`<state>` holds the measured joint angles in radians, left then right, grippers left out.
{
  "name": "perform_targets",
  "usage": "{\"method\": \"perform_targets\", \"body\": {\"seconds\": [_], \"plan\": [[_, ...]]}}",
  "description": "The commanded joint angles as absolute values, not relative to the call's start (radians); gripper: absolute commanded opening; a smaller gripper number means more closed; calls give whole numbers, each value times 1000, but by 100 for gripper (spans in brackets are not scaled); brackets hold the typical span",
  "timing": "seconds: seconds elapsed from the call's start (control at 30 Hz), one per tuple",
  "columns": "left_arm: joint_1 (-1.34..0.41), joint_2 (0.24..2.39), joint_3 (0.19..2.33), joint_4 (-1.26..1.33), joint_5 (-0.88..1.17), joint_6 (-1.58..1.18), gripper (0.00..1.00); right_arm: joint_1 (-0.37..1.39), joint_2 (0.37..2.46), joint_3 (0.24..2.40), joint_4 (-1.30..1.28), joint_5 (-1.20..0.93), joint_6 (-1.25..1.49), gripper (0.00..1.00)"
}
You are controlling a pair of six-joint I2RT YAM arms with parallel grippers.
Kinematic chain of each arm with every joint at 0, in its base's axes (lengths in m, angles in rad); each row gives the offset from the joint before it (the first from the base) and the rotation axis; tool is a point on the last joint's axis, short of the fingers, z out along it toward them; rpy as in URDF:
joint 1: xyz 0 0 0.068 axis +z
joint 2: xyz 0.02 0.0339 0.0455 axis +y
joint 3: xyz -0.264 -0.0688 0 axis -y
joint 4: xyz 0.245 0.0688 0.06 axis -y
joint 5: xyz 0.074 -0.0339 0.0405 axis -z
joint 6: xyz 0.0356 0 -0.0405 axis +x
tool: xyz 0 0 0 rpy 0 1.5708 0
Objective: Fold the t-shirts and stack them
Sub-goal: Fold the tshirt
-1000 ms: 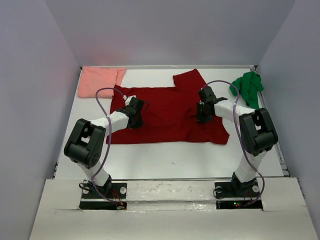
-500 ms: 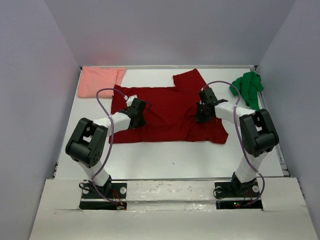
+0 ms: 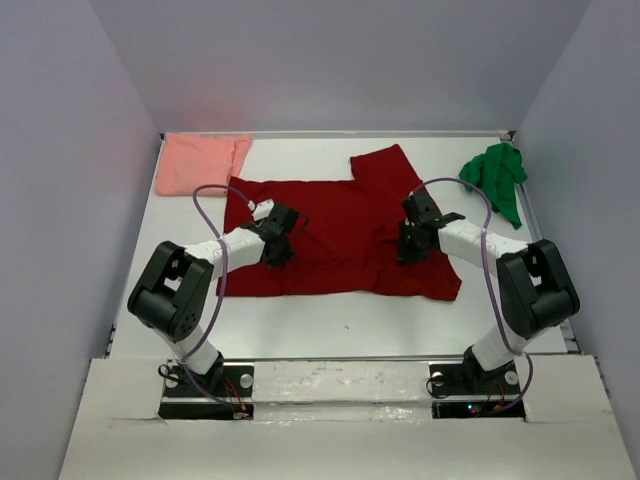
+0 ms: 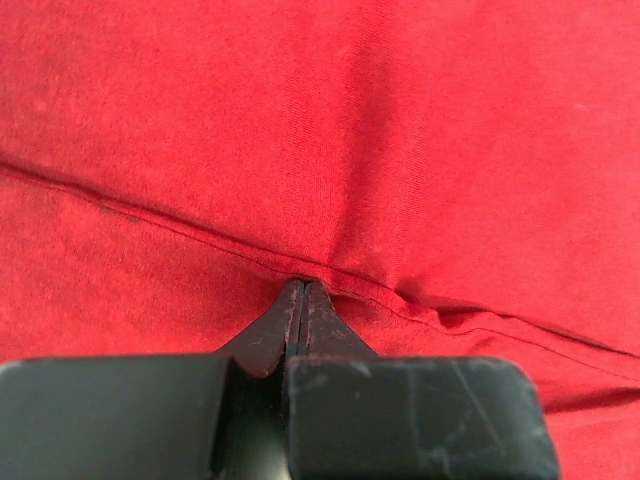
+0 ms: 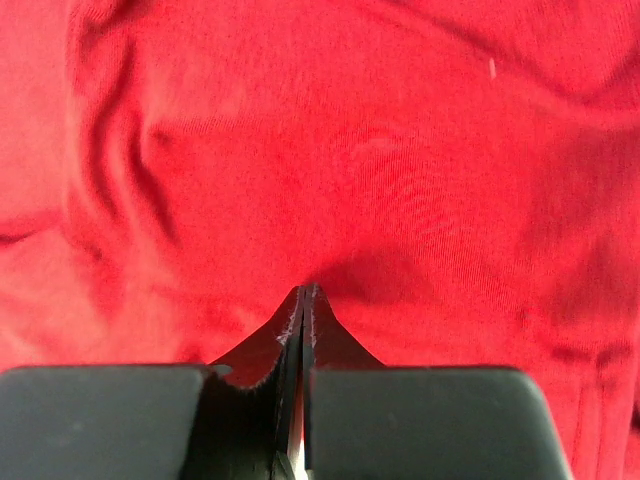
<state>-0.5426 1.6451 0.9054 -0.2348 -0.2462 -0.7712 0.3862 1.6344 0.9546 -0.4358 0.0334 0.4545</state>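
The dark red t-shirt [image 3: 340, 225] lies spread across the middle of the table, one sleeve pointing to the far side. My left gripper [image 3: 279, 246] is on its left part; in the left wrist view the jaws [image 4: 303, 286] are pressed together on a puckered hem of the red cloth [image 4: 330, 130]. On the shirt's right part, my right gripper [image 3: 411, 245] has its tips [image 5: 307, 290] shut on a small raised fold of the cloth [image 5: 380, 150]. The pale salmon pink t-shirt [image 3: 200, 162] lies flat at the far left corner. A bright green t-shirt [image 3: 495, 176] is bunched at the far right.
The white table [image 3: 330, 322] has a bare strip between the red shirt's near edge and the arm bases. Grey walls close in the left, right and far sides.
Both grippers have moved toward the near edge, staying shut, and the dark red t-shirt has slid with them; its lower hem now lies closer to the bases.
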Motion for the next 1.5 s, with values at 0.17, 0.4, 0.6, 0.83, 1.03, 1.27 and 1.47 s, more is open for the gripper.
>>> {"method": "perform_targets", "body": {"seconds": [0.17,0.4,0.6,0.83,1.03,1.27,1.47], "plan": [[-569,1548,798,-425,-241,-891,0,397,1459,907,-569,98,514,0],[-577,1460,739,-431,-236,-914,0,397,1390,838,-566,84,538,0],[-586,1440,713,-445,-230,-926,0,440,1292,813,-572,92,586,0],[-604,1422,729,-454,-261,-916,0,528,1233,798,-629,213,649,0],[-663,1349,828,-489,-375,-862,0,549,1247,845,-629,248,661,0],[-683,1243,902,-586,-472,-890,0,549,1279,917,-638,301,612,0],[-686,1178,865,-508,-450,-829,0,549,1359,971,-692,436,601,0]]}}
